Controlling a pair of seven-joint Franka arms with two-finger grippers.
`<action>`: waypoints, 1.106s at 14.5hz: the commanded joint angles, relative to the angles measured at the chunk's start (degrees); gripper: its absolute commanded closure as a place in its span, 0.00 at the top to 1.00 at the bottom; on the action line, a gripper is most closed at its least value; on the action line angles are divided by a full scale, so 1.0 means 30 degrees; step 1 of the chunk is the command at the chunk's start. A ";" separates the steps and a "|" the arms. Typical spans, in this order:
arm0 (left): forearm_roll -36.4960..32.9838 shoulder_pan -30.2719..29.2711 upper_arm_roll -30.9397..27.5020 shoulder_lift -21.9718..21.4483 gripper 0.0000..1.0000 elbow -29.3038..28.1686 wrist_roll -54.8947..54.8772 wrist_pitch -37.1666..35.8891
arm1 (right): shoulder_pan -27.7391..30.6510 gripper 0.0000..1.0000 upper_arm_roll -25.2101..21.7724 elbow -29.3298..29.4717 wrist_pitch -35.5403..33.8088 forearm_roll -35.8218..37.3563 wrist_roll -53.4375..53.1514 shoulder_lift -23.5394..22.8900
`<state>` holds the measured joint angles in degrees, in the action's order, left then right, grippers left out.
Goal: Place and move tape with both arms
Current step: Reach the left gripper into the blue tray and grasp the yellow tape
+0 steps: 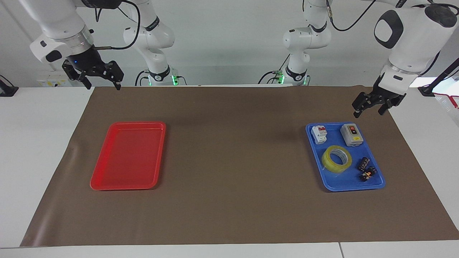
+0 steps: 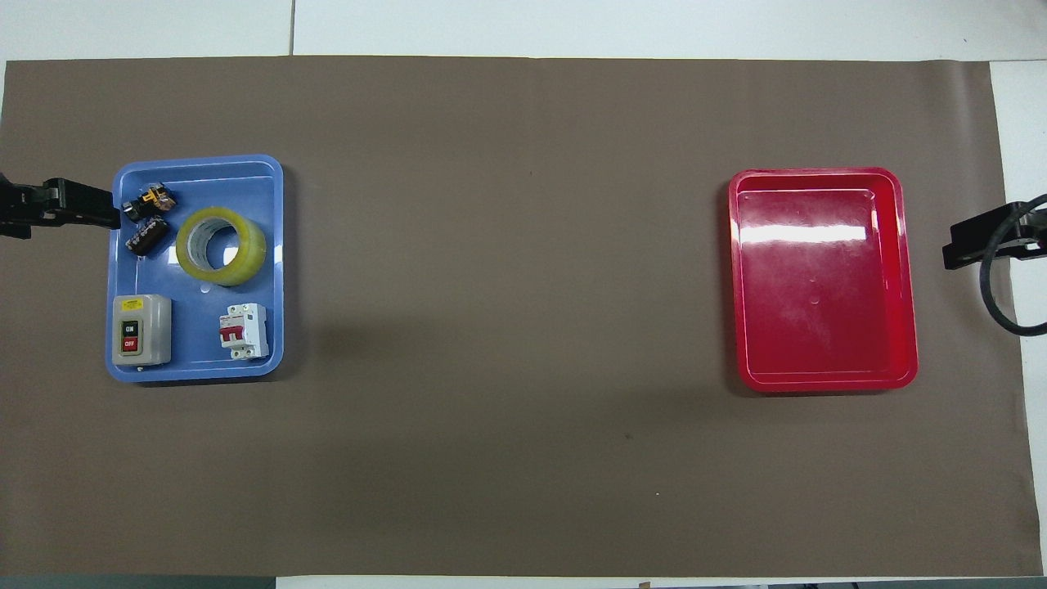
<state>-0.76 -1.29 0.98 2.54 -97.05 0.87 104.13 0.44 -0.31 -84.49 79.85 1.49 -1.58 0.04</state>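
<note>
Flanking tape (image 1: 336,158), connectors, switch box and breaker

In the blue tray (image 1: 328,184), the tape (image 1: 336,158) is hemmed by switch box (image 1: 351,134), breaker (image 1: 319,134) and connectors (image 1: 365,170); open above.

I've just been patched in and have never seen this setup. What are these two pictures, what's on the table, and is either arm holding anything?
Two white robot arms work at one table covered by a brown mat. One picture faces the robots; the other looks down from above them. The tape, a yellow roll, lies in a blue tray with a grey switch box, a white breaker and two small dark parts. A red tray sits toward the right arm's end. The left gripper hangs open over the mat by the blue tray; the right gripper waits open. Nothing is held.
</note>
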 commanded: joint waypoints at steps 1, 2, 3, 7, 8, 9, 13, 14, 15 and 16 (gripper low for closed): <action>0.0224 -0.0332 -0.0035 0.1404 1.00 -0.0259 -0.0730 0.1847 | 0.0234 1.00 0.0134 -0.0458 -0.0074 -0.0145 -0.0118 0.0398; 0.0224 -0.0361 -0.0035 0.1904 1.00 -0.0259 -0.0731 0.2549 | 0.0234 1.00 0.0134 -0.0458 -0.0074 -0.0145 -0.0118 0.0398; 0.0224 -0.0361 -0.0035 0.2489 1.00 -0.0259 -0.0731 0.3252 | 0.0234 1.00 0.0134 -0.0458 -0.0074 -0.0145 -0.0118 0.0398; 0.0224 -0.0419 -0.0035 0.4279 1.00 -0.0666 -0.0731 0.5831 | 0.0234 1.00 0.0134 -0.0458 -0.0074 -0.0145 -0.0118 0.0398; 0.0195 -0.0507 -0.0035 0.4456 1.00 -0.1162 -0.0731 0.6737 | 0.0234 1.00 0.0134 -0.0458 -0.0074 -0.0145 -0.0118 0.0398; 0.0224 -0.0595 -0.0035 0.4602 1.00 -0.1747 -0.0731 0.7587 | 0.0234 1.00 0.0134 -0.0458 -0.0074 -0.0145 -0.0118 0.0398; 0.0195 -0.0888 -0.0036 0.4837 1.00 -0.3011 -0.1286 0.9089 | 0.0234 1.00 0.0134 -0.0458 -0.0074 -0.0145 -0.0118 0.0398; 0.0224 -0.0918 -0.0064 0.4867 1.00 -0.3274 -0.1403 0.9090 | 0.0234 1.00 0.0134 -0.0458 -0.0074 -0.0145 -0.0118 0.0398; 0.0195 -0.0889 -0.0065 0.4810 1.00 -0.3799 -0.1404 0.9119 | 0.0234 1.00 0.0134 -0.0458 -0.0074 -0.0145 -0.0118 0.0398; 0.0195 -0.0860 -0.0065 0.4751 1.00 -0.4210 -0.1404 0.9206 | 0.0234 1.00 0.0134 -0.0458 -0.0074 -0.0145 -0.0118 0.0398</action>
<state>-0.76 -3.76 0.85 17.85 -106.15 -1.99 129.75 0.44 -0.31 -84.50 79.85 1.49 -1.58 0.04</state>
